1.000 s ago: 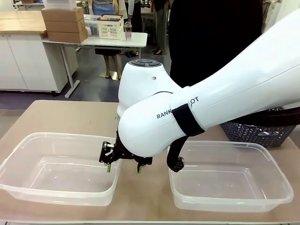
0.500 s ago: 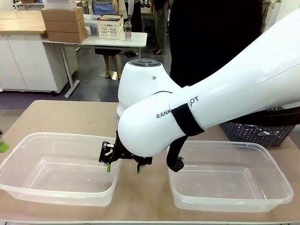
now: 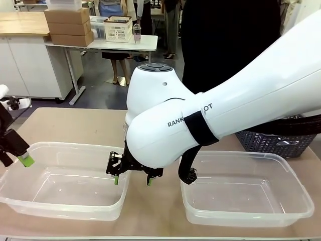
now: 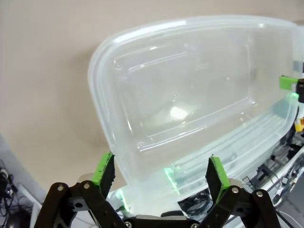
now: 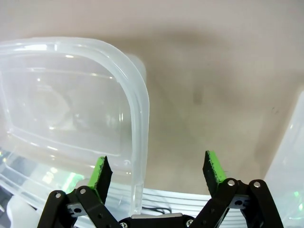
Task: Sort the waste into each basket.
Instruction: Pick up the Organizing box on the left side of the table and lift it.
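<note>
Front view: the right gripper [image 3: 132,181] hangs with its fingers spread either side of the left tub's [image 3: 65,146] right rim; the left gripper [image 3: 15,159], fingers also apart, hovers at that tub's left rim, with the right tub [image 3: 241,153] just beside

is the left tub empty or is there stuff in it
Empty: the left tub shows just its bare clear floor in the front and left wrist views.
</note>
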You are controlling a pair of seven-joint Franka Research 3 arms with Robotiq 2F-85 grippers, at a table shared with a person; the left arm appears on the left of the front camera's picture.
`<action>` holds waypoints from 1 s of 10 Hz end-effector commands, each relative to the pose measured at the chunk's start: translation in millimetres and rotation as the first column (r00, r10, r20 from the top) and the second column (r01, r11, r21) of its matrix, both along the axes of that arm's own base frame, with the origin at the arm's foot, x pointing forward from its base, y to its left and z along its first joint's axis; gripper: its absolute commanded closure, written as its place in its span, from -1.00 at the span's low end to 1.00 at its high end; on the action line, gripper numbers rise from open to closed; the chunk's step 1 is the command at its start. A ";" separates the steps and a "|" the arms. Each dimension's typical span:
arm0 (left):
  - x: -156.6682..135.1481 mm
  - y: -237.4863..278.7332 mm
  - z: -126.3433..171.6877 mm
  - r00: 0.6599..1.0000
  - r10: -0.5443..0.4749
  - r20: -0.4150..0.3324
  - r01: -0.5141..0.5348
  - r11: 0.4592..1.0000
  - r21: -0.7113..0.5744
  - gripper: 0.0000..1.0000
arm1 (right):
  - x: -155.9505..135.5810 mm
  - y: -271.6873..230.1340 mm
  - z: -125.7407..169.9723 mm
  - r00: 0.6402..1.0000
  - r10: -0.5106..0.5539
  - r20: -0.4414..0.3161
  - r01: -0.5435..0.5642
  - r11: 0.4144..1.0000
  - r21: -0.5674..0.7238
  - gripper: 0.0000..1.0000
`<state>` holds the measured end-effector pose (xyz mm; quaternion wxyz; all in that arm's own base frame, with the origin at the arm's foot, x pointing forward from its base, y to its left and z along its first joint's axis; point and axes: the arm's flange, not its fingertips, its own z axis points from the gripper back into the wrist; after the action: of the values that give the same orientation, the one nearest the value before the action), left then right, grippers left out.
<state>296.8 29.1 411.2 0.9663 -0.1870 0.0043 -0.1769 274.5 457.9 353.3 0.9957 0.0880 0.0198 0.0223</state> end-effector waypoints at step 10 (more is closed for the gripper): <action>-11.7 -13.9 -89.7 0.993 0.023 -0.117 0.000 0.981 0.194 -1.00 | -0.1 0.0 0.0 1.000 0.000 0.000 0.000 1.000 0.000 -1.00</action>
<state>325.3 22.7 347.5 0.9763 -0.1124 0.0758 -0.1686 274.3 457.9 352.9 0.9957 0.0878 0.0204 0.0225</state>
